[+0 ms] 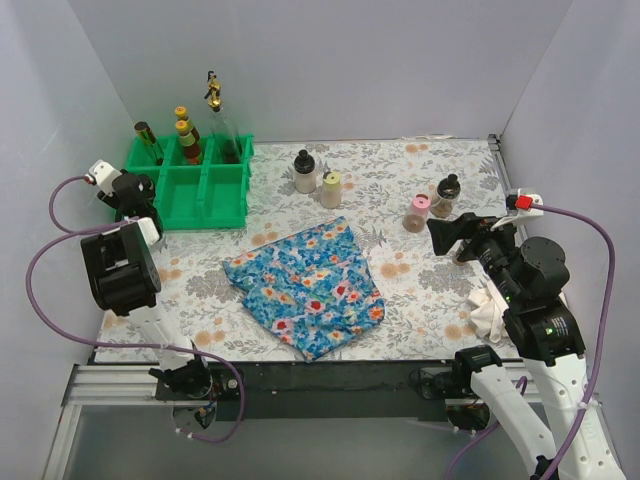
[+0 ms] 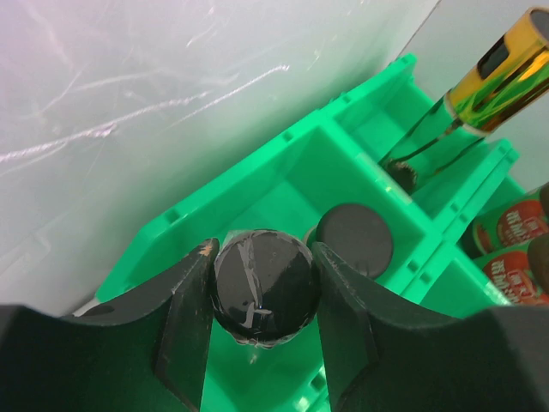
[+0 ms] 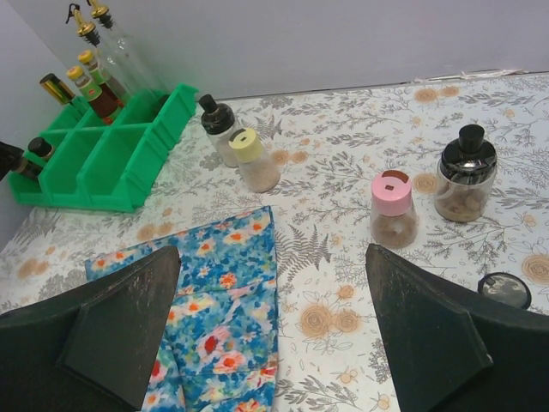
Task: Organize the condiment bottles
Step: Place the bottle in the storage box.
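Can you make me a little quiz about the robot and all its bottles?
1. True or false: the right gripper is open, with nothing between its fingers.
2. Pick one: what is the left gripper shut on? A) a black-capped bottle B) a spoon C) a banana
3. Count: how many bottles stand on the table outside the green tray?

Key:
1. True.
2. A.
3. Four: the white black-capped bottle, the cream-lidded bottle, the pink-lidded shaker and the dark black-capped jar.
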Action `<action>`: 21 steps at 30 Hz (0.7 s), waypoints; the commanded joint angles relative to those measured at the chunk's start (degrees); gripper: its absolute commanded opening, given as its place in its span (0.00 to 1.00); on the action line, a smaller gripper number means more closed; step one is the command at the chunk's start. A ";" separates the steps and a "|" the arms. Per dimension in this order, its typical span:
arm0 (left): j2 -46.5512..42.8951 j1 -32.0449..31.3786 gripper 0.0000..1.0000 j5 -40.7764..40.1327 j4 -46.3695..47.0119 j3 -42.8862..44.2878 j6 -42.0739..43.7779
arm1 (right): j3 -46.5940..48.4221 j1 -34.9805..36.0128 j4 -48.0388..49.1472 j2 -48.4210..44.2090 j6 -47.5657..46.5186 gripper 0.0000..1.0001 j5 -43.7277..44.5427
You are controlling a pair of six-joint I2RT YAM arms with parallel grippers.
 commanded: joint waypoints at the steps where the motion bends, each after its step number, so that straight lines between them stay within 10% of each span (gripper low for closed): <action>1: 0.54 0.16 0.00 -0.61 3.51 3.73 0.16 | 0.13 0.23 4.16 0.30 0.46 0.98 -0.52; 21: 7.40 -0.01 0.00 -3.50 8.00 8.11 2.36 | -0.49 0.32 5.39 1.80 1.95 0.96 -2.45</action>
